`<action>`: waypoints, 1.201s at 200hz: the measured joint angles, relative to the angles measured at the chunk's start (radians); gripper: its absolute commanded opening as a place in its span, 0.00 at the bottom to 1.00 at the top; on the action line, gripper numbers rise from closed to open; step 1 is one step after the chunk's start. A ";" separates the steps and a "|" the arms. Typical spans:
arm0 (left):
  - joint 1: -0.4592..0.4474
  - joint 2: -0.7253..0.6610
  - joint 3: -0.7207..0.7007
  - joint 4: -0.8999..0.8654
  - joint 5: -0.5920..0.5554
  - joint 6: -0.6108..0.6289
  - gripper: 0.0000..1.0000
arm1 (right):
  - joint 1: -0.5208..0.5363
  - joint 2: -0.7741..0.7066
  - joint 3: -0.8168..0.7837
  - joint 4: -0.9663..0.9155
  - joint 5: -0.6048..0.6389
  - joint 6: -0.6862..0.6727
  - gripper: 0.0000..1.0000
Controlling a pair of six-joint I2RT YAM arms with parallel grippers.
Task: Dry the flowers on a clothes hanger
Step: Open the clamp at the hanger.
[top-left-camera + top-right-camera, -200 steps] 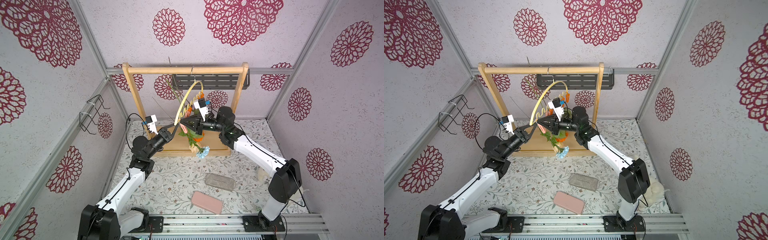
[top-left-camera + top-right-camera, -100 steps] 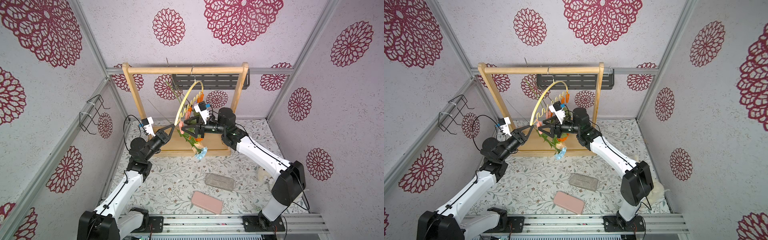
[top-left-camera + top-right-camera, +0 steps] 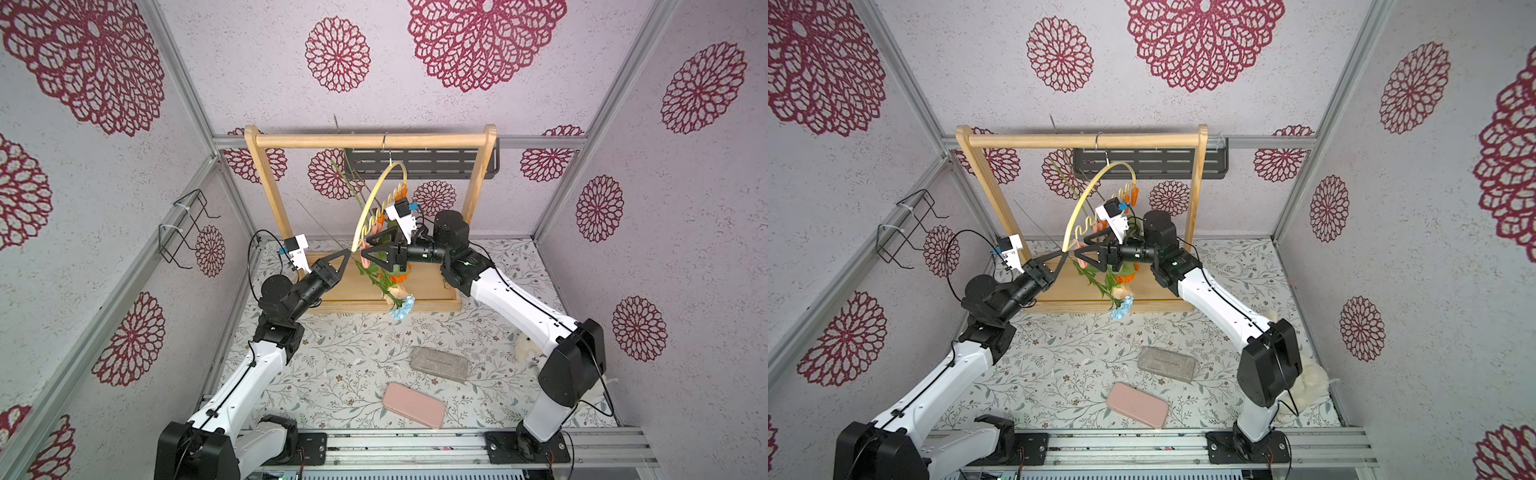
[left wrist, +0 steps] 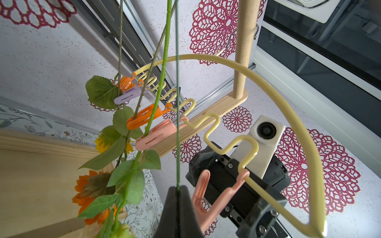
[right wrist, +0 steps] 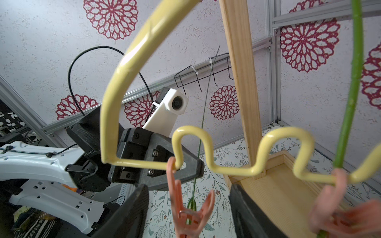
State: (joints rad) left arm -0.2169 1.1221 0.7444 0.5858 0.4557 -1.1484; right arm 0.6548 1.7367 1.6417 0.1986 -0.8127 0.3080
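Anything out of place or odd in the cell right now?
A cream fluffy lump lies behind the right arm's elbow, unrelated to the flowers. One thin stem tip pokes above the wooden rack's top bar. Nothing spilled or broken.

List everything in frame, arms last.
wooden rack: 1, light wood, back of table
clothes hanger: 1, pale yellow, hooked on rack bar
clips: 5 seen, two orange, one lilac, two pink, on hanger's wavy bar
flowers: 4, yellow, orange, peach, light blue, hanging head-down under hanger
wall shelf: 1, black, back wall
wire rack: 1, black, side wall
grey case: 1, table front
pink case: 1, table front
fluffy item: 1, cream, beside right arm
left hand: shut on flower stem
right hand: open, either side of end pink clip
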 measured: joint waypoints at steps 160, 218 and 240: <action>0.001 0.000 -0.004 0.000 -0.002 -0.005 0.00 | 0.031 0.048 0.088 -0.129 0.049 -0.005 0.28; 0.001 0.000 -0.010 0.000 -0.034 -0.036 0.00 | 0.043 0.048 0.088 -0.100 0.042 -0.002 0.18; 0.001 0.000 -0.035 0.025 -0.074 -0.086 0.00 | 0.045 0.048 0.076 -0.069 0.045 0.000 0.15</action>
State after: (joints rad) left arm -0.2157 1.1221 0.7097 0.6109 0.3817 -1.2343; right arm 0.6994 1.7851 1.7172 0.1295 -0.7673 0.3084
